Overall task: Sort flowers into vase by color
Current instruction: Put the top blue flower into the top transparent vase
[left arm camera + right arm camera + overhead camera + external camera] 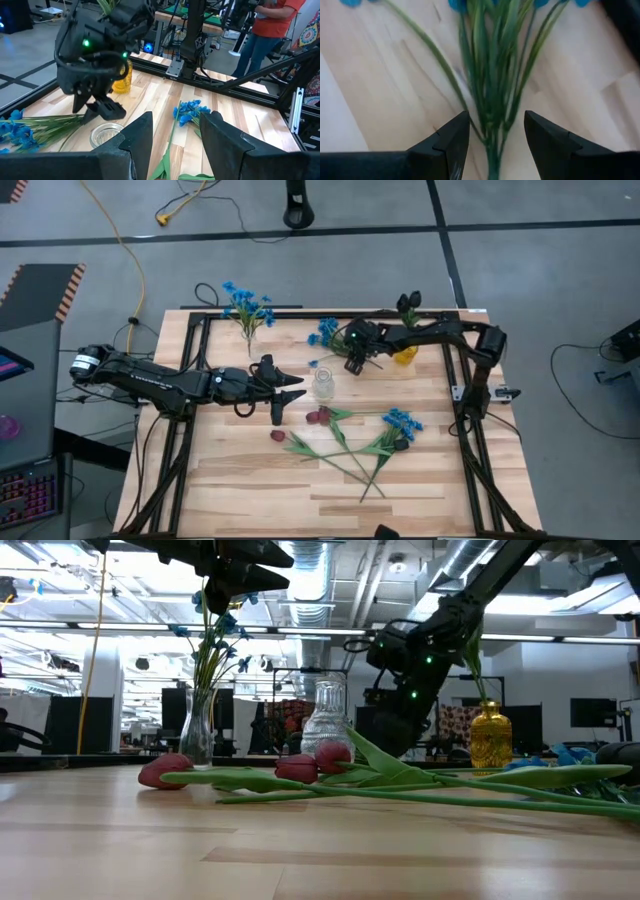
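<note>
— Flowers first: how far are we? 
— We see bright blue clustered blooms (245, 305) standing in a clear glass vase (197, 730) at the far left, and a near-black bud sprig (408, 304) in the yellow vase (404, 355). The small clear glass jar (323, 383) at the centre looks empty.
— What's left? 
— Dark red tulips (318, 418) and a blue sprig (402, 421) lie on the table. Our right gripper (354, 363), jaws open, hovers over another loose bunch of blue flowers (492, 85); our left gripper (285, 394) waits open beside the jar.
</note>
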`<state>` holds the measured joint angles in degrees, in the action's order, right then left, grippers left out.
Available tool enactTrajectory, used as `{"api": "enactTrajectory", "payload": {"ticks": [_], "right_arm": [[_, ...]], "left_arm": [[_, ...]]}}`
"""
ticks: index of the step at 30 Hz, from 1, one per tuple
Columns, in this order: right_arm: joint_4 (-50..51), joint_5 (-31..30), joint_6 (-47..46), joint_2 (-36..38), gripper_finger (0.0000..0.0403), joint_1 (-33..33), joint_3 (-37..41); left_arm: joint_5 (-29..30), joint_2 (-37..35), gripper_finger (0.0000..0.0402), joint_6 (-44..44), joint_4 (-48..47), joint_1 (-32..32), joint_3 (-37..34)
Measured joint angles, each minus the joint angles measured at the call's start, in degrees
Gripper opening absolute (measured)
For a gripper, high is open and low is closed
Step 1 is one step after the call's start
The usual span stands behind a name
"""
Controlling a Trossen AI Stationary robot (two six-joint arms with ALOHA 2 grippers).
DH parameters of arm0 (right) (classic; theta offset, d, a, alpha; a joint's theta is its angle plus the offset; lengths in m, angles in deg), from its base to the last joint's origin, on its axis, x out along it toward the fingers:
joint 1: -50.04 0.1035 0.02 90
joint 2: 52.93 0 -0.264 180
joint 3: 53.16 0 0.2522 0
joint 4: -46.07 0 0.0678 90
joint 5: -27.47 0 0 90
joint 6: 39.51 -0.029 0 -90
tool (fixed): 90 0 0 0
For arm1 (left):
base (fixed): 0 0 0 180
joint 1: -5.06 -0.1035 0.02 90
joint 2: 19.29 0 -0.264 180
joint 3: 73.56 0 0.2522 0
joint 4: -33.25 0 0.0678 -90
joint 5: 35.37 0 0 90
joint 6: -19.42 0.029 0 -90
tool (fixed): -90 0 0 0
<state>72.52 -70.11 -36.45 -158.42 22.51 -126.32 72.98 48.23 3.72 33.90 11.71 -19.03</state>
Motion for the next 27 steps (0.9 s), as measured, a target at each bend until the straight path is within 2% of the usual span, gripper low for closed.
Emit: {"api": "enactTrajectory", "payload": {"ticks": [8,11,20,27], "right_arm": [[-0.88,0.04,-0.07,-2.26,0.0207,0.01,-0.11],[-0.92,0.09,-0.07,-2.30,0.0178,0.05,-0.11],[-0.80,0.44,-0.08,-2.20,0.0048,0.07,-0.07],[0.88,-0.02,-1.95,-0.18,0.0041,-0.04,0.11]], "left_arm": [[0.00,0.00,0.0150,-0.04,-0.01,0.01,-0.01],[0.00,0.00,0.0150,-0.04,0.00,0.01,0.00],[0.00,0.00,0.0150,-0.02,-0.01,0.01,-0.01],[0.00,0.00,0.0150,0.02,0.02,0.02,0.00]]}}
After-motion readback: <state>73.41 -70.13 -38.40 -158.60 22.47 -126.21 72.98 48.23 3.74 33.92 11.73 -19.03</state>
